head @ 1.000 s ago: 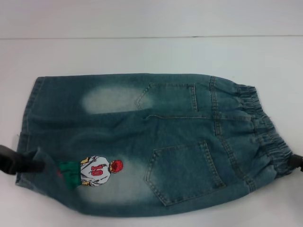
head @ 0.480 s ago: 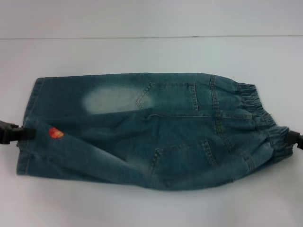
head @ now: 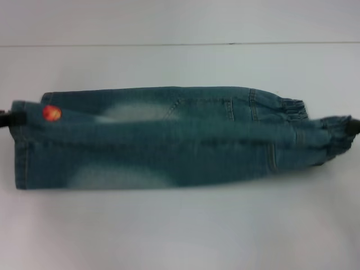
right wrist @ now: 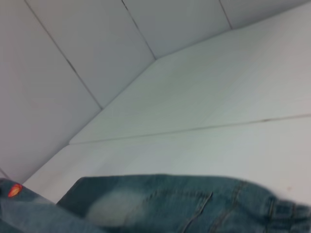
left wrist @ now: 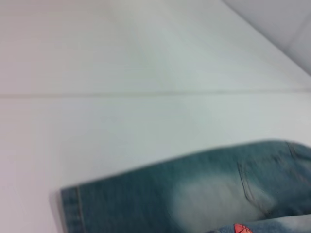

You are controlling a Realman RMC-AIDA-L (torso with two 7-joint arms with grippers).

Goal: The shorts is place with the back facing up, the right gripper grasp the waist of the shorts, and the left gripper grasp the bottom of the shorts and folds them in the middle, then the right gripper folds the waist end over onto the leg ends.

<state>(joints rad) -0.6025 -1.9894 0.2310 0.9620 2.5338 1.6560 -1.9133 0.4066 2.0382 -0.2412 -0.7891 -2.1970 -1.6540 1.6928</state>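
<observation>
Two grippers hold the shorts (head: 169,138) by opposite ends, across the middle of the head view.

The left gripper (head: 5,120), at the left edge, pinches the bottom of the shorts (head: 21,146) beside the orange ball (head: 52,113). The right gripper (head: 354,126), at the right edge, clamps the waist of the shorts (head: 332,138). The near half is being carried over the far half on the white table (head: 180,225).

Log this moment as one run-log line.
step: lengthwise fold | shorts: near half carried over far half | left gripper: at hem | right gripper: at waist
</observation>
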